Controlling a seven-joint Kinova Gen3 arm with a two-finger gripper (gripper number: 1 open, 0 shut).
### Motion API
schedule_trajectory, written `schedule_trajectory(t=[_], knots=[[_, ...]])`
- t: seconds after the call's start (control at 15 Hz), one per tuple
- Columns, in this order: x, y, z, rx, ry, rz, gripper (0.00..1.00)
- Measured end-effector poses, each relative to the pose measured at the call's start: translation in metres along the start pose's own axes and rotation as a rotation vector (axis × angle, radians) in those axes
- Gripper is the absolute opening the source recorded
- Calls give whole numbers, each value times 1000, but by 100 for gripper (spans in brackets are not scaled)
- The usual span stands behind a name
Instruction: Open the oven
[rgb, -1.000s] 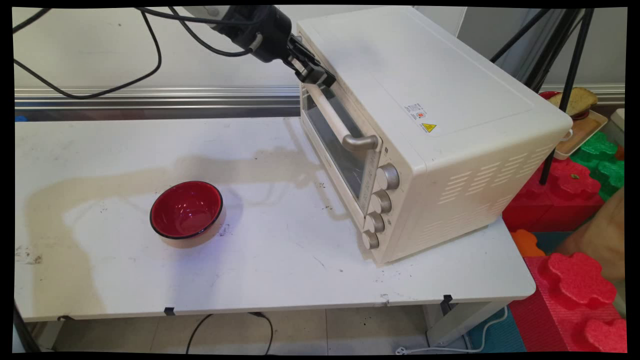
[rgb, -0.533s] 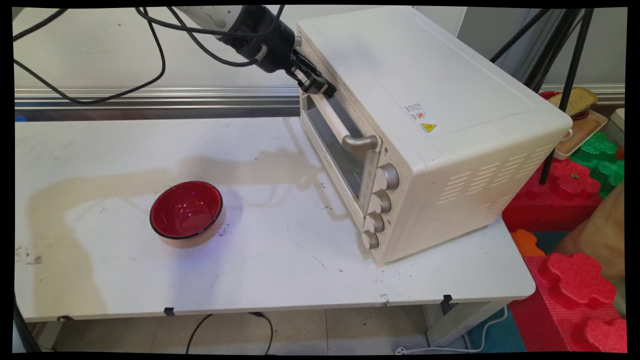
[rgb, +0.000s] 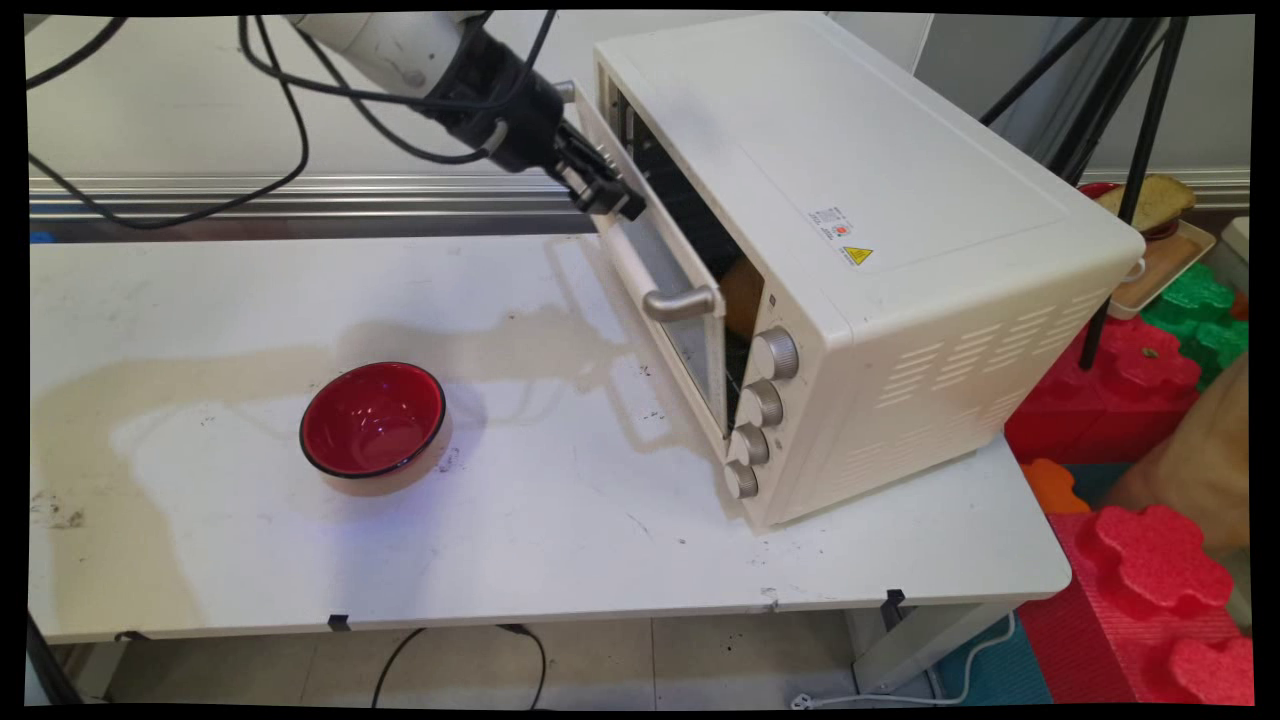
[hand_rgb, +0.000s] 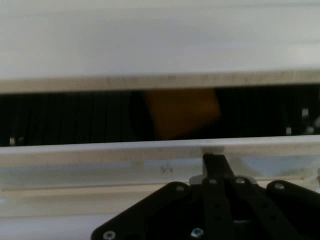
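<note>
A cream toaster oven (rgb: 850, 150) stands on the right half of the white table (rgb: 550, 540). Its glass door (rgb: 665, 265) is tilted partly open from the top. My gripper (rgb: 612, 197) is shut at the door's top edge. Through the gap an orange-brown item (rgb: 742, 295) shows inside. In the hand view the dark slot between the oven top and the door's upper edge (hand_rgb: 150, 146) holds that same orange item (hand_rgb: 182, 112), and the closed fingers (hand_rgb: 215, 162) press at the door. A red bowl (rgb: 372, 420) with nothing in it sits to the left.
Four knobs (rgb: 760, 405) run down the oven's front right. Red and green foam blocks (rgb: 1150, 570) lie on the floor at the right, with a black tripod leg (rgb: 1130, 190) and a tray of bread (rgb: 1150, 200). Black cables (rgb: 290, 120) hang from the arm.
The oven door went from closed to partly open. My gripper moved left and slightly down with the door, and the oven's dark inside now shows.
</note>
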Motion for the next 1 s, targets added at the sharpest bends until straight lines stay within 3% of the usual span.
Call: schedule_trajectory(t=[1.0], knots=[[-82,4,-20,-2,-69,24,0]])
